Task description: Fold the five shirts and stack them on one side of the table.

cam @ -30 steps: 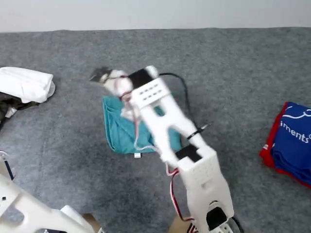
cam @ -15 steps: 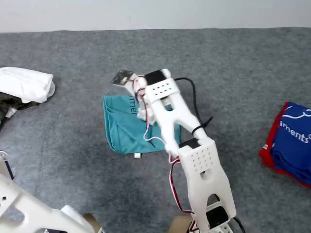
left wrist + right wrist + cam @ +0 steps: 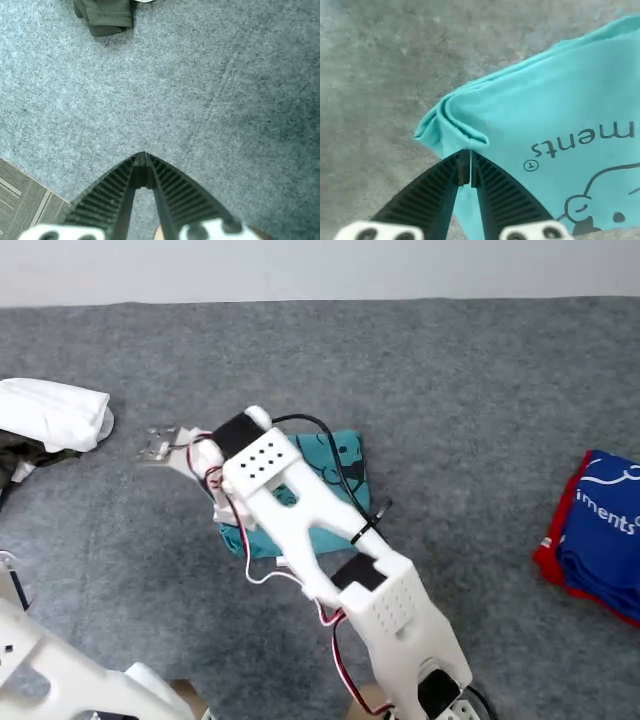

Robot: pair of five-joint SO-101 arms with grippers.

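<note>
One printed teal shirt [image 3: 545, 100], corner bunched in closed right gripper [image 3: 464, 162]; left gripper [image 3: 145, 165] closed

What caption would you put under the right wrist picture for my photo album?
Closed pincer gripping the folded corner of a teal shirt lying on grey carpet.

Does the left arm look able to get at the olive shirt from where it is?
Probably yes. The left gripper hangs shut over bare carpet, and nothing lies between it and the olive shirt. The right arm is off over the teal shirt.
</note>
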